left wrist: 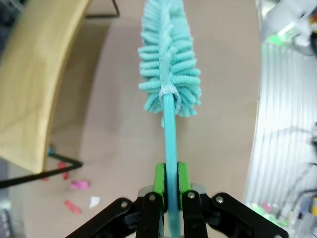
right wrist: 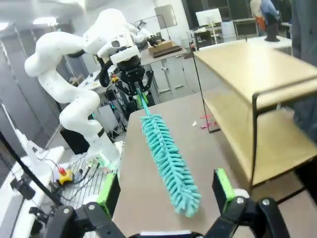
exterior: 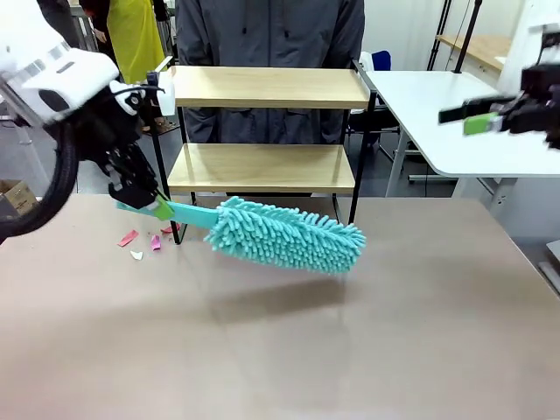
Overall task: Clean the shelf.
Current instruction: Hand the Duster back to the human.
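Left tool (left wrist: pixel 169 191) — we find it pinching the flat handle of a teal duster (exterior: pixel 284 234), held off the bench (exterior: pixel 350 350) just before the shelf (exterior: pixel 267 87). Right tool (right wrist: pixel 166 191) — spread, empty, well right of the shelf. Pink scraps (exterior: pixel 140 238) lie by the shelf's left leg.

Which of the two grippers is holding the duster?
The left gripper: its green pads are shut on the handle of the teal duster, held above the table in front of the shelf. The right gripper stands open and empty.
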Controlling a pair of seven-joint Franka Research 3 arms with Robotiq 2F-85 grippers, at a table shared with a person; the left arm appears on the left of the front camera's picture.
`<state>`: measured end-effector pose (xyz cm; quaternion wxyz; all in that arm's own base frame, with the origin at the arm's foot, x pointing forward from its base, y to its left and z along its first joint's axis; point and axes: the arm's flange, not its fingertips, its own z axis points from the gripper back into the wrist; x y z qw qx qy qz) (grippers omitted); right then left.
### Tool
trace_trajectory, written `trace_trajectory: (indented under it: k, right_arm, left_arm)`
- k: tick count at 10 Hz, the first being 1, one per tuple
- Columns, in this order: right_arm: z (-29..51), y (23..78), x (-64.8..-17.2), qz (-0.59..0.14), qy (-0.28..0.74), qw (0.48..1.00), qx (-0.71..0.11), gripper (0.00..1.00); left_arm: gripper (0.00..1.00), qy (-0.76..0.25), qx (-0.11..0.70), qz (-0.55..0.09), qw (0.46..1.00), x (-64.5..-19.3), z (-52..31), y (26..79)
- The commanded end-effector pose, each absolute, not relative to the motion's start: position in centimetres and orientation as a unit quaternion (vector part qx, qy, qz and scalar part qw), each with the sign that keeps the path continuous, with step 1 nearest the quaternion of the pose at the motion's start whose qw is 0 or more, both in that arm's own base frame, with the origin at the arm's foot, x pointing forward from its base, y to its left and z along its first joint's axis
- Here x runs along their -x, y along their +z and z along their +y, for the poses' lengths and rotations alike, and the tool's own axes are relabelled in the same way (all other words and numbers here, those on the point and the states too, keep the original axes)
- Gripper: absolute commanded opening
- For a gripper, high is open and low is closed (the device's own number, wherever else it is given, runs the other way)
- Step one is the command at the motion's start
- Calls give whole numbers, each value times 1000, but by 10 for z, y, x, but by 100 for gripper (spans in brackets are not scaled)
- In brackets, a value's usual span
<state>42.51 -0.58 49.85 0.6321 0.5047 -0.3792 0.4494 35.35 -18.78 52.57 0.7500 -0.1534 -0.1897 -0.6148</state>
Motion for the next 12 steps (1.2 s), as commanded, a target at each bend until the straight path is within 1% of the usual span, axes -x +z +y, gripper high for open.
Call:
trace_trajectory:
  k: [1, 3, 4, 5, 6, 8, 9, 10, 11, 12]
  right_arm:
    - [16, 455, -414, -423, 433, 629, -488, 100]
    - [29, 410, -406, -493, 452, 585, -459, 100]
    - [26, 402, -411, -516, 449, 573, -451, 100]
    - [21, 422, -403, -437, 444, 623, -473, 100]
    - [21, 422, -403, -437, 444, 623, -473, 100]
    - [21, 422, -403, -437, 444, 623, -473, 100]
    - [21, 422, -403, -437, 444, 623, -473, 100]
    - [24, 414, -403, -445, 452, 615, -469, 100]
    - [28, 407, -404, -452, 455, 607, -469, 100]
    - [34, 397, -407, -462, 453, 598, -473, 100]
  left_arm:
    - [13, -624, 198, -220, 723, -361, -188, 512]
    - [13, -623, 213, -222, 719, -364, -194, 506]
    - [13, -627, 217, -216, 716, -361, -195, 505]
    - [13, -660, 189, -152, 711, -360, -195, 509]
    - [13, -620, 203, -207, 729, -361, -197, 507]
    - [13, -620, 203, -207, 729, -361, -197, 507]
    - [13, -629, 199, -188, 727, -360, -198, 504]
    - [13, -613, 267, -229, 707, -376, -203, 491]
    - [13, -601, 279, -242, 709, -381, -202, 484]
    - [13, -595, 294, -268, 698, -382, -199, 476]
